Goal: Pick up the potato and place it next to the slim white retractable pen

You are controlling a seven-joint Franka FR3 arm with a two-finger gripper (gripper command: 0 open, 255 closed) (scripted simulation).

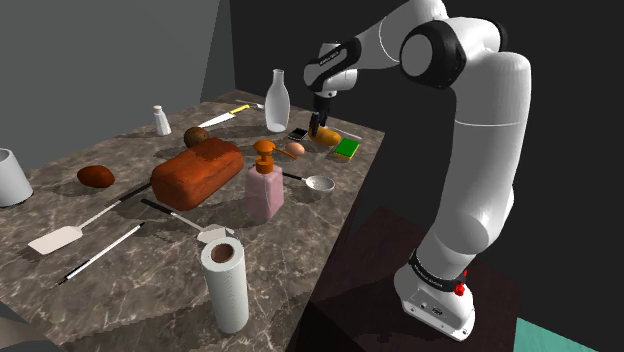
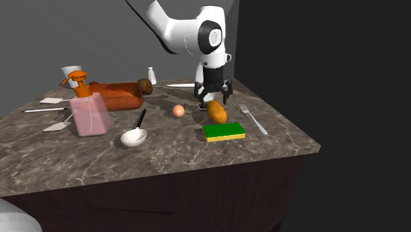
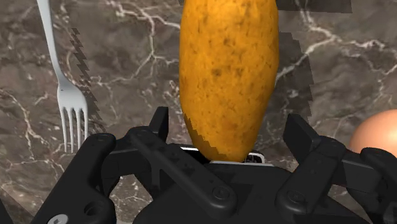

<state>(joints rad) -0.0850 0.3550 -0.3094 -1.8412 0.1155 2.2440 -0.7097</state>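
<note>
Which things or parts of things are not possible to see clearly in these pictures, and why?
Potato: its end nearest the claw, wrist view, hidden behind the claw's body.
Fork: handle end, wrist view, cut off by the picture's edge.
Egg: most of it, wrist view, cut off by the edge.
Slim white pen: its button, shoulder view, too small.

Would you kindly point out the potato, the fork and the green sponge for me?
potato (image 2: 217, 112), second exterior view, middle of its skin.
fork (image 3: 72, 102), wrist view, head just above the tines.
green sponge (image 2: 222, 130), second exterior view, its green top face.
</note>
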